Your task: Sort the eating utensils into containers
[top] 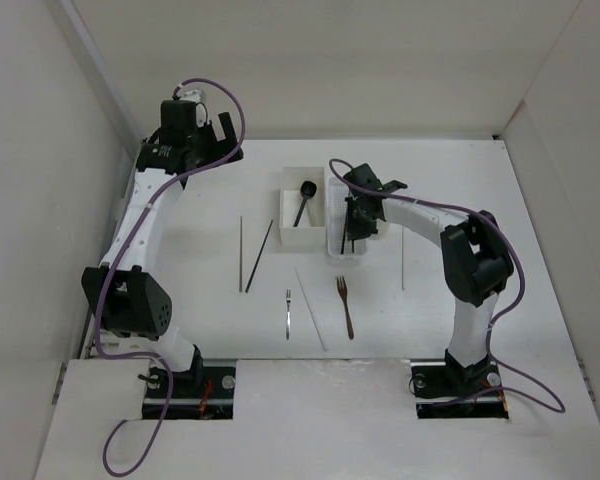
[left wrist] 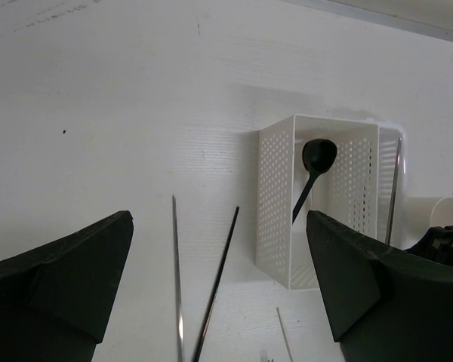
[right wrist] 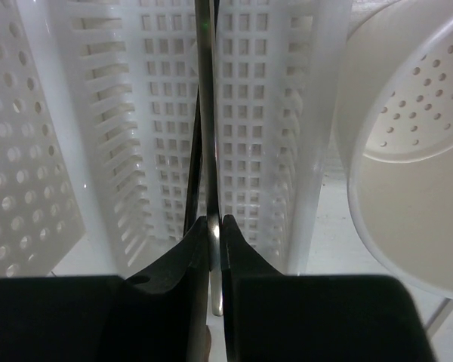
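Table [top: 450,200], top view: white square box [top: 300,237] is upper centre with the black spoon [top: 306,190] inside. Perforated basket [right wrist: 264,113] sits just right of the box, round cup [right wrist: 408,188] beside it. Right gripper [right wrist: 215,226] is clenched on a grey chopstick [right wrist: 204,113] that runs into the basket. Left gripper [left wrist: 219,222] is upper left, fingers spread, holding nothing. Loose at mid-frame: brown fork [top: 345,305], silver fork [top: 289,310], pale chopstick [top: 311,295] between them. Grey stick [top: 241,255] and dark stick [top: 259,255] lie left of the box, thin stick [top: 402,262] lies far right.
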`<move>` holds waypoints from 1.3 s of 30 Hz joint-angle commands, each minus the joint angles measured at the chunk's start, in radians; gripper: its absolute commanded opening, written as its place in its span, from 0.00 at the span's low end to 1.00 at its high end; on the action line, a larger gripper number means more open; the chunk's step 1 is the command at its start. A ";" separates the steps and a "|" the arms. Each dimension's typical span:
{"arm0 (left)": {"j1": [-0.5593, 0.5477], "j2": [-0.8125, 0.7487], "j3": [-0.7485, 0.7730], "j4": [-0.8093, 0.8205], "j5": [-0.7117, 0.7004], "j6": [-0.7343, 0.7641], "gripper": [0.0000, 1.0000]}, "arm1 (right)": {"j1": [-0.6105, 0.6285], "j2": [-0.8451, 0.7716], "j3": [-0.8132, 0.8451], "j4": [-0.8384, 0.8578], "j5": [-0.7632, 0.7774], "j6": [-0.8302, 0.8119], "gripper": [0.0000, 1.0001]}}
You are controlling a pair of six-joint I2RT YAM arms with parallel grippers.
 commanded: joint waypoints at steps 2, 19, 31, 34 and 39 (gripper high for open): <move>0.005 -0.057 -0.003 0.026 -0.001 -0.002 0.99 | 0.006 0.019 0.016 0.020 0.004 0.017 0.20; 0.005 -0.038 -0.159 0.052 -0.066 0.122 0.75 | 0.024 -0.081 0.229 -0.031 0.066 -0.079 0.38; -0.078 0.095 -0.370 -0.006 -0.115 0.263 0.68 | -0.016 -0.230 0.320 0.020 0.152 -0.138 0.39; -0.107 0.123 -0.410 0.004 -0.105 0.274 0.70 | -0.016 -0.239 0.297 0.031 0.152 -0.138 0.39; -0.149 0.169 -0.456 0.014 -0.150 0.274 0.70 | -0.025 -0.259 0.257 0.043 0.152 -0.138 0.39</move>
